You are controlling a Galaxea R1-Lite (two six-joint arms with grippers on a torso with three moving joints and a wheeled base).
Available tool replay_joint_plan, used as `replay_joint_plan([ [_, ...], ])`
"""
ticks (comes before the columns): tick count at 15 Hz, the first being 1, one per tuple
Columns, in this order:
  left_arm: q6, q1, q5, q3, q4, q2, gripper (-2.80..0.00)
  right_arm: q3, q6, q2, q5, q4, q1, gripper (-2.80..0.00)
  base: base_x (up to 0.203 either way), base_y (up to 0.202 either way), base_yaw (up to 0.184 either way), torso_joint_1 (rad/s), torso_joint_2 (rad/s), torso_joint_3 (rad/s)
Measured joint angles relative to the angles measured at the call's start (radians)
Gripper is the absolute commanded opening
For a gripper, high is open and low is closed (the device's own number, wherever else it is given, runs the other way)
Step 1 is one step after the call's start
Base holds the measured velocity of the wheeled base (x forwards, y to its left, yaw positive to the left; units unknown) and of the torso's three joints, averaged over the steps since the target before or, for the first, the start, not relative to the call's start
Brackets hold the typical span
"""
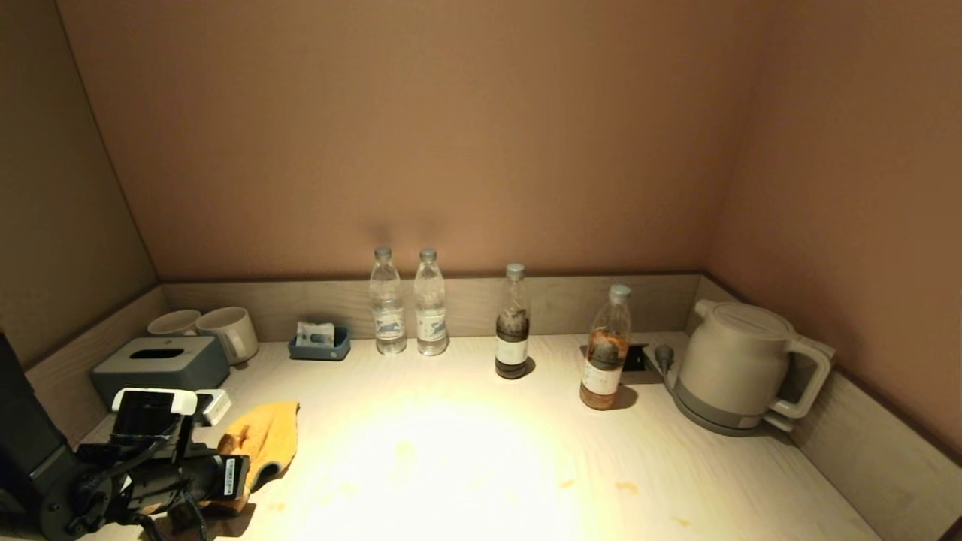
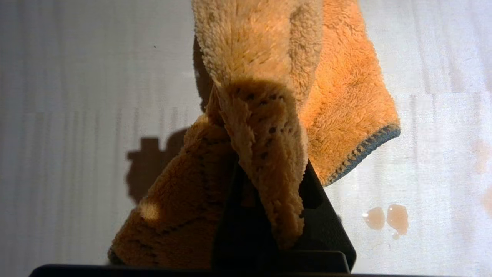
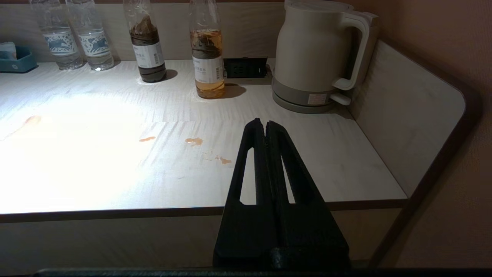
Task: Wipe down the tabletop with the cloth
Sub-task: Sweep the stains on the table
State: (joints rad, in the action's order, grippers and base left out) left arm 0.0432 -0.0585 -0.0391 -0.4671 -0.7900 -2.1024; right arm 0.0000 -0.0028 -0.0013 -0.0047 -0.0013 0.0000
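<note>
Orange microfibre cloth (image 2: 338, 96): pinched in closed left gripper (image 2: 265, 181), near-left on tabletop (image 1: 466, 406). Step: grasp made, wiping pending. Next: drag right across stains (image 2: 386, 219). Right gripper (image 3: 266, 127): closed, empty, parked off near edge.

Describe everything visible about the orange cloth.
The fluffy orange-yellow microfibre cloth has a faint stitched pattern and dark grey-blue edging. It is bunched and folded, not spread flat. A fold of it is pinched in the left gripper, whose black fingers are shut on it, at the near-left of the pale wood-grain tabletop. The rest trails toward the tabletop. Small orange stains lie just beside it, uncovered.
</note>
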Motion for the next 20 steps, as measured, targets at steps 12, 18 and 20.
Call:
replay_joint_plan([
  [12, 0.034, -0.394, 0.086, 0.159, -0.452, -0.167, -2.8, 0.0, 0.0, 0.0, 0.0, 0.0, -0.001, -2.8, 0.0, 0.0, 0.0, 0.0, 0.0, 0.0],
  [18, 0.032, -0.512, 0.104, 0.184, -0.584, -0.249, -2.8, 0.0, 0.0, 0.0, 0.0, 0.0, 0.0, -2.8, 0.0, 0.0, 0.0, 0.0, 0.0, 0.0],
  [20, 0.034, -0.549, 0.133, 0.189, -0.581, -0.245, -2.8, 0.0, 0.0, 0.0, 0.0, 0.0, -0.001, -2.8, 0.0, 0.0, 0.0, 0.0, 0.0, 0.0],
])
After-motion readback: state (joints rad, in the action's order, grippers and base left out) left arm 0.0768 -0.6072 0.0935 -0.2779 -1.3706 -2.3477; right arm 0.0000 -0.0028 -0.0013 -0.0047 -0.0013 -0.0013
